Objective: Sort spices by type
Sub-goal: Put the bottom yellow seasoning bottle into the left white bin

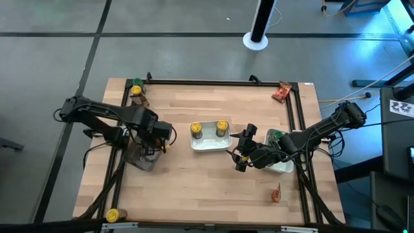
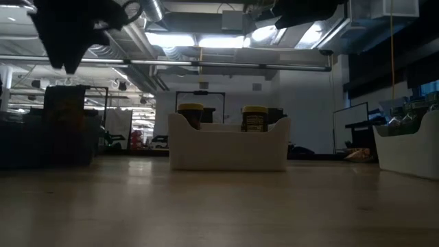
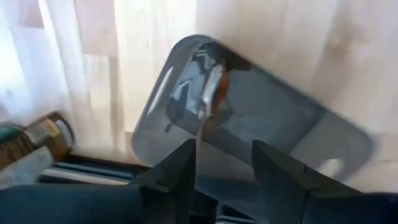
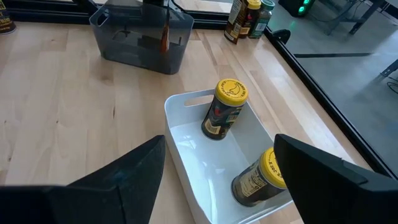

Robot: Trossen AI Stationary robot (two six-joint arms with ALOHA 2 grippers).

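Left tool (image 3: 222,163) above packet (image 3: 219,94) in bin (image 3: 292,118)

Desk (image 1: 194,181): pale wood planks, visible grain, satin sheen in the low view. Frame around the desk (image 1: 213,82): black metal-looking rails, matt. Bin (image 4: 140,38): smoky grey translucent plastic, smooth and glossy, strong reflections in the left wrist view. White tray (image 4: 205,168): opaque plastic, smooth, slight gloss on the inner walls. Jars in the tray (image 4: 222,111): dark bodies with glossy printed labels, yellow plastic lids, smooth. Red-orange packet (image 1: 281,92): looks like shiny foil or film, crinkled; can't confirm which. Right gripper (image 4: 217,180) fingers (image 4: 121,180): matt black plastic. Left gripper (image 3: 222,177) fingers (image 3: 177,180): same dark finish. Floor (image 1: 194,39): grey, smooth, slightly shiny.
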